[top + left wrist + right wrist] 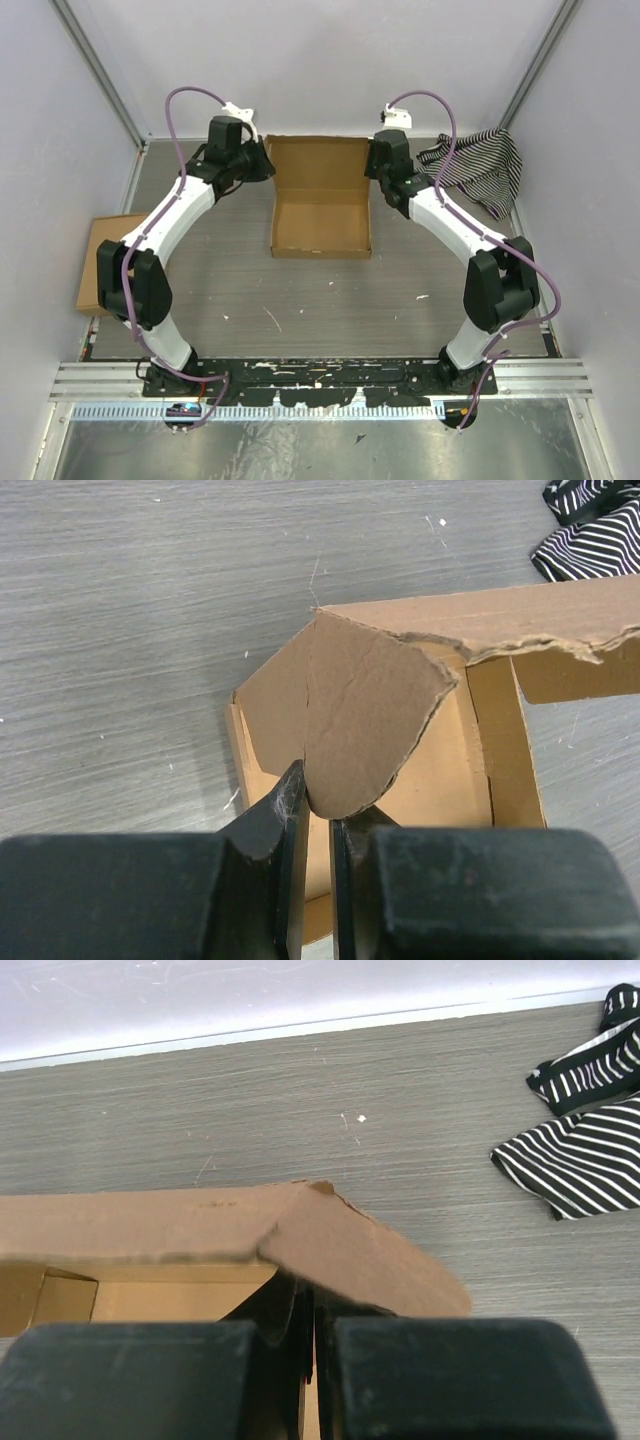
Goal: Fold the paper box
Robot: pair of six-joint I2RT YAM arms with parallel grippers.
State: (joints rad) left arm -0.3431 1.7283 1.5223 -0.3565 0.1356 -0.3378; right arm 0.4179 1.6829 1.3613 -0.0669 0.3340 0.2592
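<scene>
Left gripper [318, 825] pinches a corner flap [360, 710] of the box [320, 200], likely to tuck it inward, right gripper [312, 1325] closed at the opposite flap [370, 1250] (grip unclear).

Robot lab work cell.
Plain white panels [330, 60] on aluminium framing [98, 70] enclose a grey tabletop [300, 300]; a left arm [175, 215] and a right arm [450, 220] are bolted to a metal rail [100, 375].

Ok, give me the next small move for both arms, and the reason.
Probably bend both flaps inward, toward each other, before the lid comes over. The left gripper pinches the left flap of the paper box, the right gripper pinches the right flap, and the lid stands open behind the tray.
</scene>
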